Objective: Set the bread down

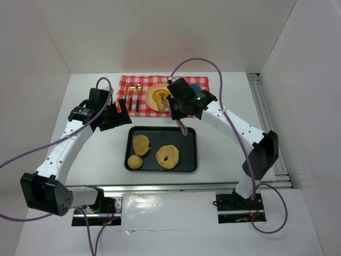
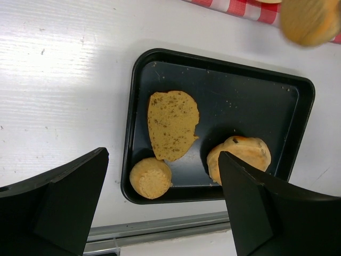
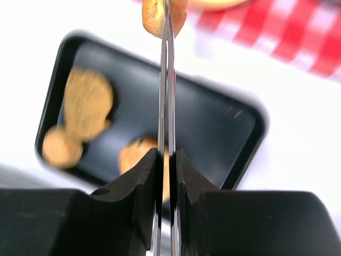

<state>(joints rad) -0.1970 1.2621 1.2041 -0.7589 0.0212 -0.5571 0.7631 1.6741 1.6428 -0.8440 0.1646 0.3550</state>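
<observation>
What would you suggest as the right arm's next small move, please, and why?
Probably ease the tongs a little farther over the plate, then lower before releasing. The right fingers are shut on the tongs, whose tips pinch a bread piece in the air, past the tray and near the plate's near edge. Opening here might drop it on the rim or the cloth.

Right wrist view — bread piece (image 3: 152,16) fairly sharp, cropped by the top edge.
</observation>
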